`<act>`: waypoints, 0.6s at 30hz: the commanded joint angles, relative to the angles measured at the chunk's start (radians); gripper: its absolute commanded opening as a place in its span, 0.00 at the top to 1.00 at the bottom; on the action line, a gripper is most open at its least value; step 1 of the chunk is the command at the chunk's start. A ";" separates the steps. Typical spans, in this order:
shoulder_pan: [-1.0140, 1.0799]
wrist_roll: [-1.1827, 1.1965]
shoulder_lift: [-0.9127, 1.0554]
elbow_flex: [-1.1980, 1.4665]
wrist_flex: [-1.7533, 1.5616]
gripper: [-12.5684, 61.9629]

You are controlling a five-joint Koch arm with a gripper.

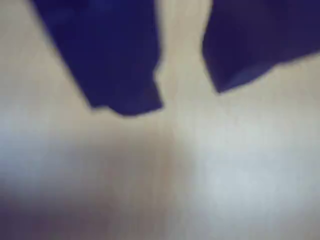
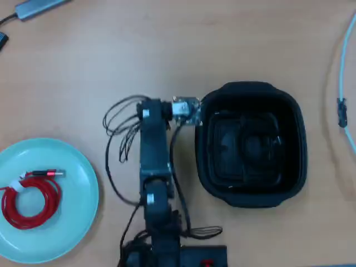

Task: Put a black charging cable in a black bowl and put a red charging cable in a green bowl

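In the blurred wrist view my gripper shows as two dark blue jaws standing apart, with bare pale wood between them and nothing held. In the overhead view the arm reaches out from its base to about the middle of the view, and the gripper itself is hidden under it. The red charging cable lies coiled inside the green bowl at the lower left. The black bowl stands just right of the arm. Dark shapes lie on its floor, and I cannot tell whether the black charging cable is among them.
A grey adapter lies at the top left edge. A pale blue cable with a dark clip runs down the right edge. The arm's own thin black wires loop out to its left.
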 commanded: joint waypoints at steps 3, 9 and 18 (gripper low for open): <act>0.044 0.000 0.330 0.166 -0.221 0.75; 0.049 0.040 0.581 0.416 -0.337 0.75; 0.120 0.089 0.879 1.015 -0.845 0.75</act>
